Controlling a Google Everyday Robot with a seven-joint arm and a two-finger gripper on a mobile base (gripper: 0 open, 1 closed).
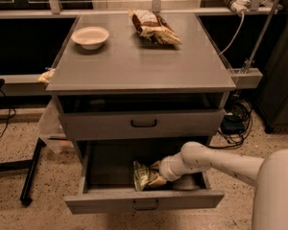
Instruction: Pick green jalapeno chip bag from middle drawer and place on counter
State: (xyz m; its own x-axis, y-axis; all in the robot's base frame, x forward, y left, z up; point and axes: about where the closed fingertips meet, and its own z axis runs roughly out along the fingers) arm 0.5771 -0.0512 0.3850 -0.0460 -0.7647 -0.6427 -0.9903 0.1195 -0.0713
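One green jalapeno chip bag [143,177] in middle drawer [105,202], against pincer [158,173]; pincer state: cannot tell.

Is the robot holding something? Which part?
Can't tell. The gripper is down in the middle drawer, at the right end of the green jalapeno chip bag.

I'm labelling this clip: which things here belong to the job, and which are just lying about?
Job: green jalapeno chip bag in the open middle drawer; counter; gripper, down in that drawer at the bag.
Lying about: white bowl and brown and white snack bag on the counter; upper drawer.
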